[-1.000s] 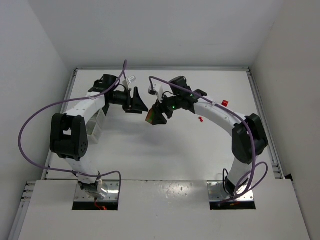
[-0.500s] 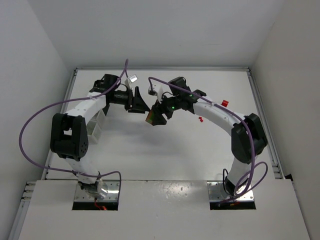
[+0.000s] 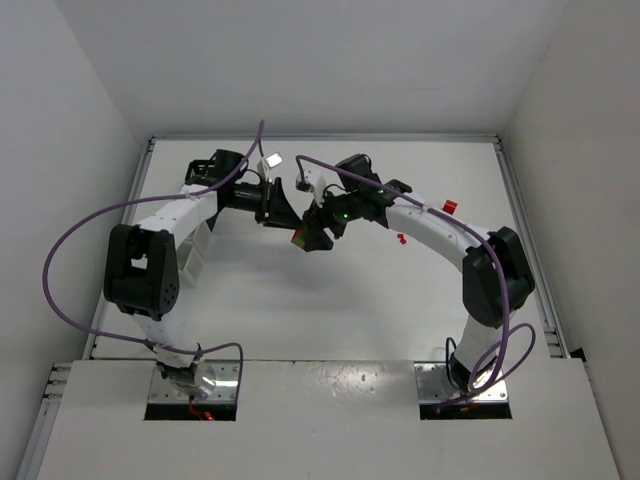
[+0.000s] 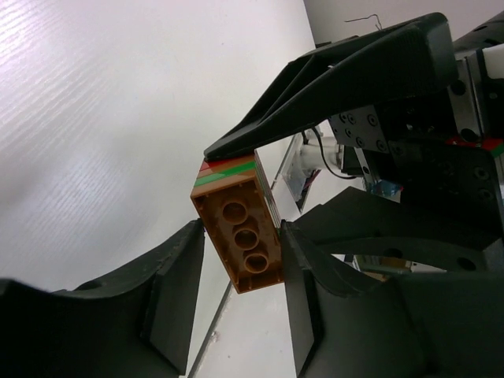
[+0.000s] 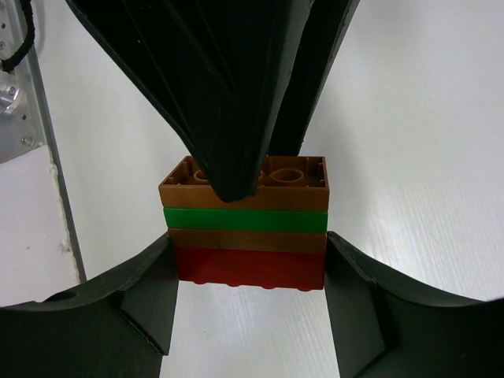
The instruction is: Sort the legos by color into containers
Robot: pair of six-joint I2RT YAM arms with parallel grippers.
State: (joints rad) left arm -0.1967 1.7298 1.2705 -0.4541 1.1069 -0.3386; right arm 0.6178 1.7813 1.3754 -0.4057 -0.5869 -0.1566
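A stack of legos [image 5: 246,220], layered brown, green, brown and red, hangs above the table between both grippers. My right gripper [image 5: 248,268] is shut on the red and brown end, with fingers against both sides. My left gripper [image 4: 240,268] has come from the opposite side, and its fingers [image 4: 177,291] are around the far brown brick [image 4: 240,236]. In the top view the stack [image 3: 299,236] sits where the two grippers meet. Two small red legos [image 3: 449,206] [image 3: 400,239] lie on the table at the right. White containers [image 3: 192,262] show partly under my left arm.
The tabletop is bounded by raised rails [image 3: 524,230] left and right and a white wall behind. Purple cables [image 3: 60,260] loop off both arms. The arm bases sit in cutouts at the near edge.
My left gripper has moved right onto the stack and its jaws have narrowed around the brown brick. The right gripper has held still with the stack.
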